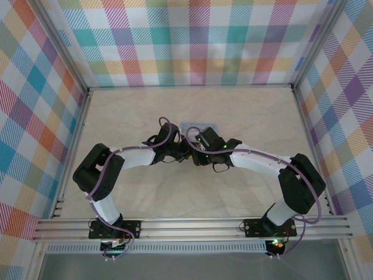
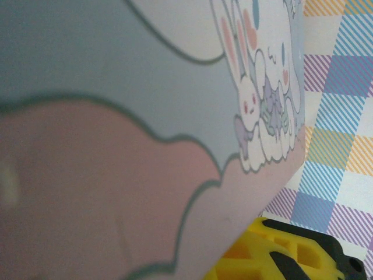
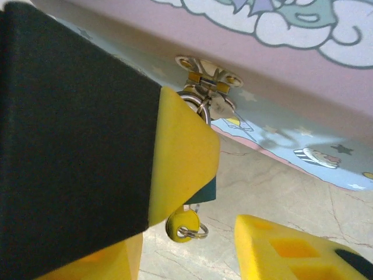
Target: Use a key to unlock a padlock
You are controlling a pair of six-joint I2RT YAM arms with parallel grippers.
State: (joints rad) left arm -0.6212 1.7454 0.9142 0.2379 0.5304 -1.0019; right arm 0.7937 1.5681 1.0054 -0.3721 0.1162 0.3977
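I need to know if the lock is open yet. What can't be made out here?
Right wrist: the padlock is mostly behind the yellow finger; locked or open, cannot tell. The key has its blade hidden too.
Top external: the left arm and right arm cover the front of the tin box.
Left wrist: the box is blurred, too close.

Blurred cartoon tin [image 2: 145,87], seemingly touching yellow fingers [image 2: 256,254]

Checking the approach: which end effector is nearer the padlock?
Left. The left end effector touches the padlock at the box front; the right end effector is close beside the box.
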